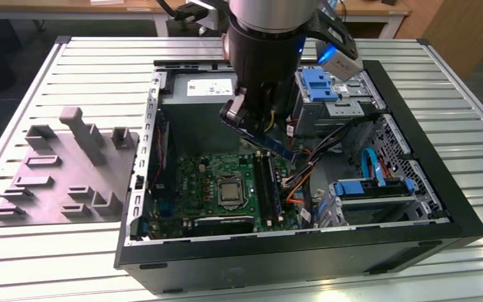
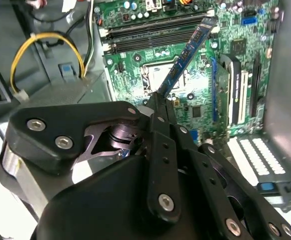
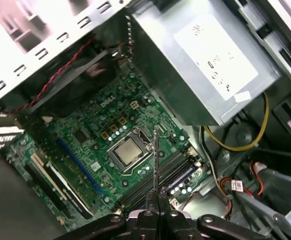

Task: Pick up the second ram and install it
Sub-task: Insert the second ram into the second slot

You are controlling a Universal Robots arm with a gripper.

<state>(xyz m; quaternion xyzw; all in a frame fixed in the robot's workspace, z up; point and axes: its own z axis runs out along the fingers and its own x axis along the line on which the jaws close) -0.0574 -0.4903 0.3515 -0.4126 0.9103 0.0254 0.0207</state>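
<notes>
My gripper [image 1: 248, 118] hangs inside the open computer case [image 1: 392, 245], shut on the second ram [image 1: 272, 145], a thin dark blue stick. The stick slants down over the green motherboard [image 1: 212, 182], above the long memory slots [image 1: 266, 179] beside the processor socket [image 1: 227, 190]. In the second wrist view the ram [image 2: 185, 55] reaches from the gripper [image 2: 159, 101] toward the slots [image 2: 150, 30] without touching them. The first wrist view has the ram [image 3: 156, 160] edge-on, rising from the gripper [image 3: 158, 197] over the slots [image 3: 158, 180].
The grey power supply box [image 1: 204, 94] sits at the case's far end, close to the arm. Drive cages with blue clips [image 1: 317, 85] and loose orange, blue and black cables [image 1: 309, 170] crowd the exterior view's right. A grey holder tray [image 1: 65, 170] lies on the slatted table [image 1: 99, 63], outside the case.
</notes>
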